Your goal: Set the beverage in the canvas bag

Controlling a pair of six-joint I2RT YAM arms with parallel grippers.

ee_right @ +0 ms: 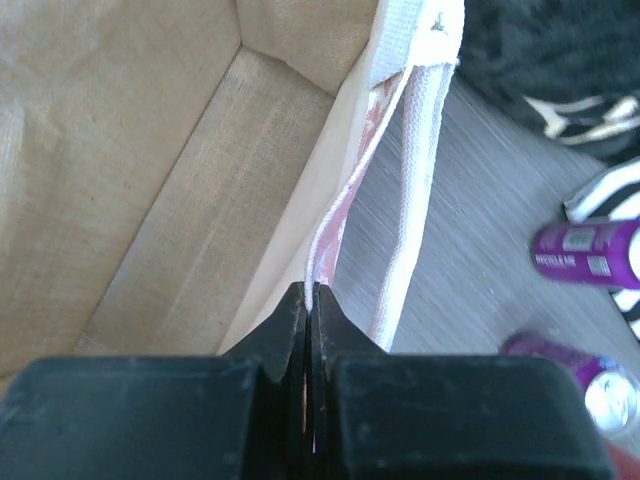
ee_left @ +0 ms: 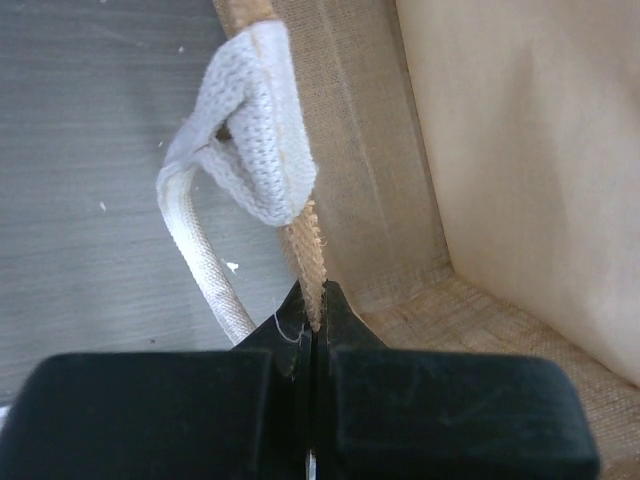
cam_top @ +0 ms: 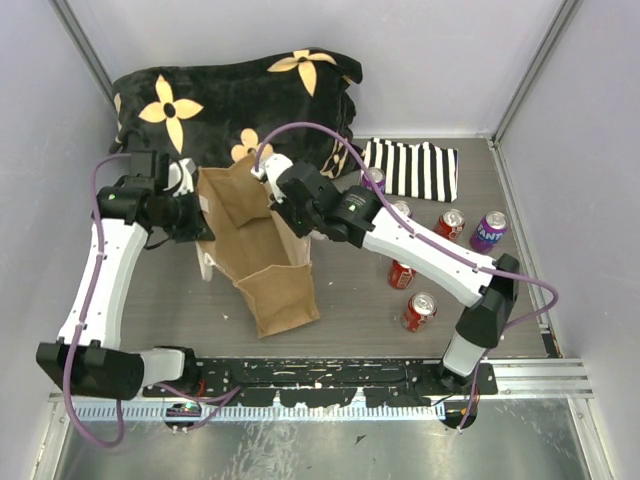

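Observation:
The tan woven canvas bag (cam_top: 262, 262) stands open at centre-left of the table. My left gripper (cam_top: 204, 231) is shut on its left rim, which shows pinched between the jaws in the left wrist view (ee_left: 312, 312), below the cream handle (ee_left: 255, 130). My right gripper (cam_top: 286, 214) is shut on the bag's right rim (ee_right: 312, 293), next to the other cream handle (ee_right: 412, 180). The bag's inside (ee_right: 150, 170) shows no can. Several beverage cans stand right of the bag: red ones (cam_top: 401, 274) (cam_top: 419, 311) (cam_top: 451, 223) and purple ones (cam_top: 489, 230) (cam_top: 374, 178).
A black flowered blanket (cam_top: 230, 95) lies at the back behind the bag. A black-and-white striped cloth (cam_top: 415, 166) lies at the back right. Two purple cans (ee_right: 585, 250) (ee_right: 600, 385) show in the right wrist view. Enclosure walls bound the table on both sides.

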